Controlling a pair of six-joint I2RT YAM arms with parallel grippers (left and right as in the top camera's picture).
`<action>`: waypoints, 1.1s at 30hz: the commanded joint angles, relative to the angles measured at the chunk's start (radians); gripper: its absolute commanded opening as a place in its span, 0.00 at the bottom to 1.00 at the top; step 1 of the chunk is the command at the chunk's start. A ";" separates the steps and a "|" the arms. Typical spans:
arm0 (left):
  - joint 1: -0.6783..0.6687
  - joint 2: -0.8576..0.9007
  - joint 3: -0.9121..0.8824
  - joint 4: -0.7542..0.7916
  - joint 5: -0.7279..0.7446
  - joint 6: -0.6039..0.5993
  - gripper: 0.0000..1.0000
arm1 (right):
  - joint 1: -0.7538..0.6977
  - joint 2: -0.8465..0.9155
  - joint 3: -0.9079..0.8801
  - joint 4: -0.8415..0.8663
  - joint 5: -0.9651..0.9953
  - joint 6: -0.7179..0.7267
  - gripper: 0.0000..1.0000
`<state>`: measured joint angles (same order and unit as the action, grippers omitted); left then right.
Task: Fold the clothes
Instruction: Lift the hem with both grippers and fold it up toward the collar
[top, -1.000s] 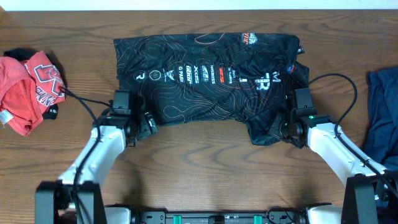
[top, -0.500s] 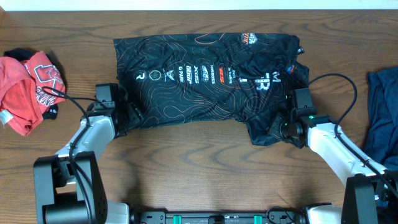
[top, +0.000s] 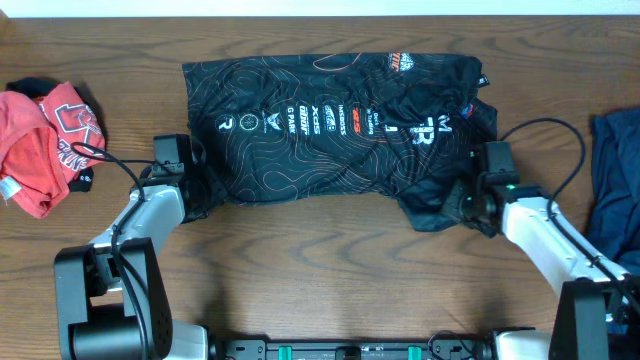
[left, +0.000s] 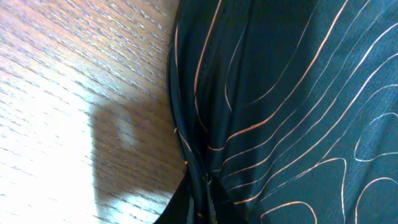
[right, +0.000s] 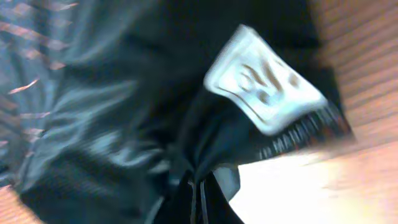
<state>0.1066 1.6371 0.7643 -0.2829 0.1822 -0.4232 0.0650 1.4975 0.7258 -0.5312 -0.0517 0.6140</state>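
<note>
The clothes here are chiefly a black jersey (top: 330, 125) with thin orange contour lines and a row of white and red logos, lying spread across the back middle of the table. My left gripper (top: 206, 190) is shut on its lower left edge; in the left wrist view the hem of the jersey (left: 261, 106) bunches into the jaws of the left gripper (left: 205, 202). My right gripper (top: 468, 206) is shut on the crumpled lower right corner. Blurred black jersey fabric (right: 112, 124) with a white label (right: 264, 87) gathers into the right gripper (right: 196, 196).
A crumpled red garment (top: 45, 140) lies at the far left edge. A dark blue garment (top: 615, 180) lies at the far right edge. Black cables loop from each arm over the wooden tabletop (top: 320, 270).
My left gripper moved forward to the jersey's lower left edge and closed on it. The right arm shifted slightly to the right, still holding its corner.
</note>
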 joint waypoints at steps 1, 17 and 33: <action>-0.004 0.002 -0.045 -0.038 0.014 -0.015 0.06 | -0.043 -0.030 0.013 -0.011 0.026 -0.066 0.01; -0.004 -0.382 -0.045 -0.331 -0.047 0.027 0.06 | -0.038 -0.162 0.013 -0.168 0.040 -0.125 0.01; -0.004 -0.599 -0.045 -0.607 -0.055 0.026 0.06 | 0.142 -0.509 0.013 -0.454 0.079 0.050 0.01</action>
<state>0.1028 1.0641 0.7200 -0.8654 0.1493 -0.4110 0.1753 1.0393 0.7258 -0.9638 -0.0017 0.5957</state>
